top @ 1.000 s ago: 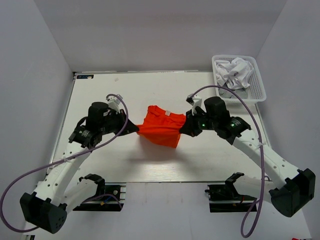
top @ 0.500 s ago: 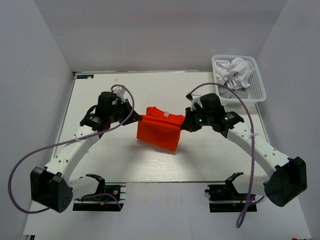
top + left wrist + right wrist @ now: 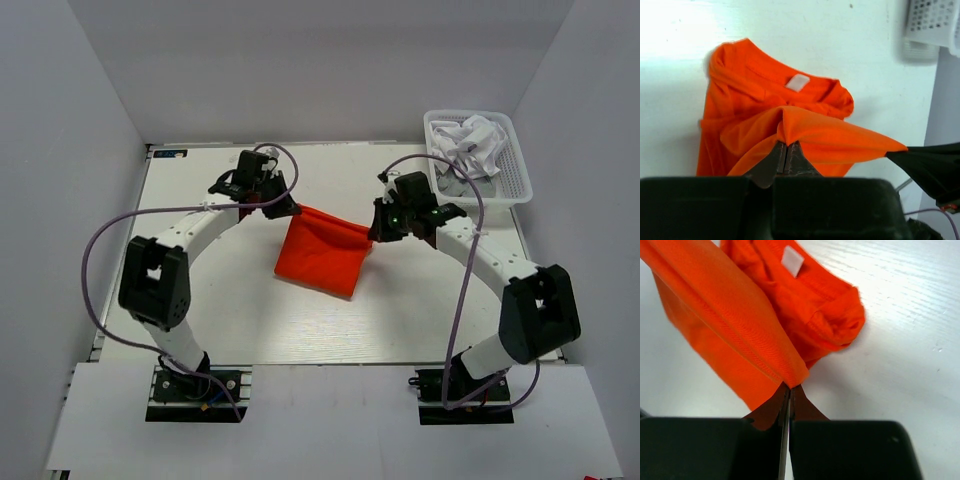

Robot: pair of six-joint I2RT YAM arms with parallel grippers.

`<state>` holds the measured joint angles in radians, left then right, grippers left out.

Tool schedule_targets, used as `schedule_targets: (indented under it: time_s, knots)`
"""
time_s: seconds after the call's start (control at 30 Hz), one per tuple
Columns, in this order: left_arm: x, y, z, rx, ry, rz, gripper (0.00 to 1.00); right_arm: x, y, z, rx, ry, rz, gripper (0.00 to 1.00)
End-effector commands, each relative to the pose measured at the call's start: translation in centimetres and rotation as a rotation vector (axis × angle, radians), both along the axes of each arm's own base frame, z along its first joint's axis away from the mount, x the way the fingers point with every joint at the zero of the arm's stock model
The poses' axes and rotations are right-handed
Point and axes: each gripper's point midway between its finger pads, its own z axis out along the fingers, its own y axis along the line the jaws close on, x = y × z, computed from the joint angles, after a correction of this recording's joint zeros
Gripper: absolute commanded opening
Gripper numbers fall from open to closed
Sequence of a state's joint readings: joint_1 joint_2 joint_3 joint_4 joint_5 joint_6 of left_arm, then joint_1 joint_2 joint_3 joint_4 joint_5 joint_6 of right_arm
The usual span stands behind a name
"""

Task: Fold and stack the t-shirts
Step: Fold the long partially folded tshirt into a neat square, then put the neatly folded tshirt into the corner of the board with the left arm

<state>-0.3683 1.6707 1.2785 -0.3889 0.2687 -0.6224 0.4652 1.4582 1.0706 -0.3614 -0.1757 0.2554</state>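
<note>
White walls enclose a white tabletop (image 3: 200,310) seen from above. At the centre of the frame, the orange-red t-shirt (image 3: 322,258) is held between both arms. Its upper edge is lifted and stretched into a taut line, and its lower portion rests on the tabletop.

The left claw (image 3: 290,208), at the shirt's upper left, is pressed together on a corner of orange cloth. The left wrist view confirms the pinch, with fabric peaking out from between the fingertips. The right claw (image 3: 374,232), at the shirt's right edge, likewise pinches a fold of the same garment, as its wrist view shows. In both wrist views the collar with its white label (image 3: 798,82) lies bunched on the tabletop beyond the raised layer.

At the upper right of the frame, a white lattice basket (image 3: 517,180) holds the white and grey t-shirts (image 3: 468,142), crumpled and unfolded.

Progress assessment: early. One fold on the orange-red t-shirt appears to be in hand. No shirt is finished and no stack exists. Remaining steps: complete this fold, set the shirt down, then fold and stack the basket garments.
</note>
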Motion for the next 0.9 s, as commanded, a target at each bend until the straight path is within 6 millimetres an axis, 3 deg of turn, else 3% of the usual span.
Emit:
schedule_targets:
  time_s: [0.0, 0.17, 0.2, 0.23, 0.27, 0.3, 0.33, 0.43, 0.5, 0.6, 0.63, 0.67, 0.7, 0.73, 0.77, 0.87]
  knots:
    - [3.4, 1.6, -0.6, 0.070, -0.010, 0.070, 0.00, 3.0, -1.0, 0.4, -0.028, -0.038, -0.065, 0.00]
    - [5.2, 1.2, -3.1, 0.101, 0.047, 0.075, 0.00, 5.5, -1.2, -3.0, -0.058, 0.066, -0.132, 0.00]
    - [5.5, 1.2, -3.4, 0.109, 0.049, 0.082, 0.11, 6.0, -1.2, -3.5, -0.061, 0.075, -0.148, 0.06]
    - [6.1, 1.0, -3.3, 0.102, 0.032, 0.082, 0.38, 6.8, -1.4, -3.3, -0.053, 0.069, -0.177, 0.43]
    - [6.7, 1.2, -3.3, 0.113, 0.021, 0.098, 0.91, 7.3, -1.4, -3.1, -0.048, 0.059, -0.189, 0.55]
    - [7.1, 1.4, -2.8, 0.122, 0.010, 0.110, 1.00, 7.7, -1.2, -3.3, -0.042, 0.059, -0.189, 0.62]
    - [7.6, 1.2, -1.6, 0.113, -0.011, 0.112, 1.00, 8.4, -1.0, -2.3, -0.024, 0.038, -0.192, 0.84]
    - [7.8, 2.3, -0.5, 0.184, -0.038, 0.149, 1.00, 9.0, -0.9, -1.3, -0.014, 0.014, -0.195, 0.90]
    - [7.3, 1.9, 0.1, 0.189, -0.055, 0.129, 1.00, 8.8, -0.7, -0.3, 0.005, -0.002, -0.187, 0.90]
    - [4.7, 2.1, 0.2, 0.165, -0.044, 0.088, 1.00, 7.0, -0.3, 0.6, 0.059, -0.013, -0.149, 0.90]
    - [4.3, 2.1, -0.6, 0.173, -0.036, 0.071, 1.00, 6.7, -0.3, 0.7, 0.067, -0.015, -0.152, 0.90]
    - [3.6, 2.3, 0.4, 0.166, -0.052, 0.072, 1.00, 6.2, -0.6, 0.1, 0.065, -0.010, -0.159, 0.90]
    - [2.6, 2.8, -0.5, 0.180, -0.041, 0.063, 1.00, 5.5, -0.9, 0.9, 0.083, -0.037, -0.165, 0.90]
    - [1.9, 2.6, -0.3, 0.177, -0.049, 0.054, 1.00, 5.5, -1.0, 1.2, 0.094, -0.059, -0.165, 0.90]
    - [1.3, 3.1, 1.4, 0.170, -0.092, 0.069, 1.00, 5.2, -1.0, 1.3, 0.099, -0.068, -0.166, 0.90]
    - [-0.3, 4.3, 1.6, 0.200, -0.125, 0.094, 1.00, 3.7, -1.3, 1.9, 0.129, -0.102, -0.155, 0.90]
